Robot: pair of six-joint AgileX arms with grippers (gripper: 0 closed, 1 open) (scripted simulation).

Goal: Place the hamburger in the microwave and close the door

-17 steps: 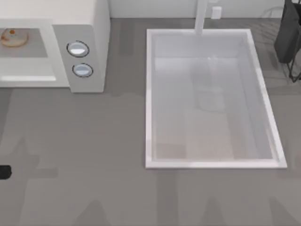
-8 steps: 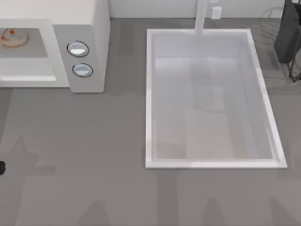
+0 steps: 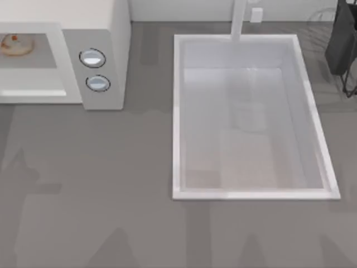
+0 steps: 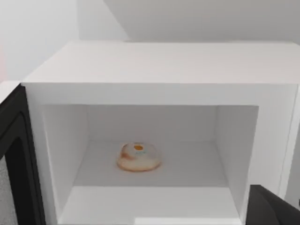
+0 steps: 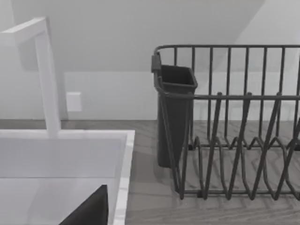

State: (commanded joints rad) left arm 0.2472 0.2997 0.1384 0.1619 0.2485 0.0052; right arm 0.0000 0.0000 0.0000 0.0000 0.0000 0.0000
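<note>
The hamburger point(image 4: 138, 157) lies inside the open microwave point(image 3: 106, 50) at the tabletop's far left corner; I cannot tell either gripper's opening.

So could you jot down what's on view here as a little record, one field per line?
hamburger: sitting on the floor of the microwave cavity
microwave: at the table's far left, two knobs on its side panel
door: swung open at the cavity's side
sink: white basin, mid-table
dish rack: dark wire, beside the sink
job left: closing the door
</note>
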